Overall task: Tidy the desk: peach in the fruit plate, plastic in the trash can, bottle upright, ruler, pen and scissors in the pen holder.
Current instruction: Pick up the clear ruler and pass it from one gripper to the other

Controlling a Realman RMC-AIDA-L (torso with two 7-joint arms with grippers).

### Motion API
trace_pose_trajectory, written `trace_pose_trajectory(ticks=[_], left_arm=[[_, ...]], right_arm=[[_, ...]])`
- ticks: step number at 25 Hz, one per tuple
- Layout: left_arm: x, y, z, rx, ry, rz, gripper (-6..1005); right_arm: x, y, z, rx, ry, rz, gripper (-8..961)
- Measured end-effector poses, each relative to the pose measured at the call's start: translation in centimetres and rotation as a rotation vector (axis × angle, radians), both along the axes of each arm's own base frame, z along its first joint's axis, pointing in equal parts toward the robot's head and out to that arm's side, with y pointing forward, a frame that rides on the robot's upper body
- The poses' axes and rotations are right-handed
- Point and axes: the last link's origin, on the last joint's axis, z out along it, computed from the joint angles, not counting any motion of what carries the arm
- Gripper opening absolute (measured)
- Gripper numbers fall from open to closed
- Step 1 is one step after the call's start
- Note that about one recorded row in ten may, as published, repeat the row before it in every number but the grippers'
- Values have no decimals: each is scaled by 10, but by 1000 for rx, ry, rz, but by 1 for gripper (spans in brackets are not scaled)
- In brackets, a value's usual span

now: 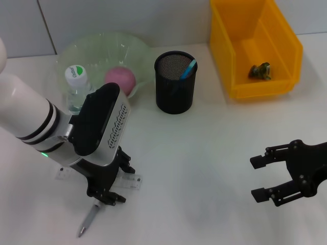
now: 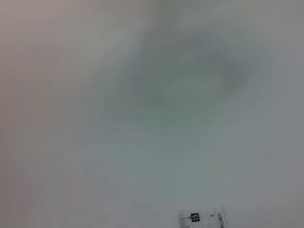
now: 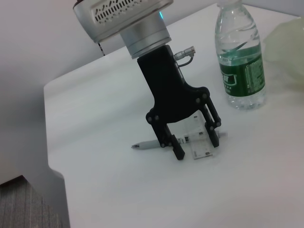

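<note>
Left gripper (image 1: 108, 190) down at the desk (image 1: 204, 153), fingers spread and straddling the clear ruler (image 3: 202, 142) and the pen (image 1: 89, 220), which lie flat; no grip on either. Right gripper (image 1: 261, 177) hovers near the front right, jaws apart, empty. Bottle (image 1: 77, 87) upright beside the fruit plate (image 1: 102, 46) (peach (image 1: 120, 78) in it). Pen holder (image 1: 176, 81) mid-desk, yellow trash can (image 1: 255, 46) back right.
</note>
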Motion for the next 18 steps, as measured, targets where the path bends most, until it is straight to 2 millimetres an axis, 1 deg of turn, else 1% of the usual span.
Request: trace_pose_trajectory(ticks=[18], left_arm=[[1, -1, -1, -20, 7, -32, 620]], right_arm=[[-2, 3, -1, -4, -9, 3, 832]])
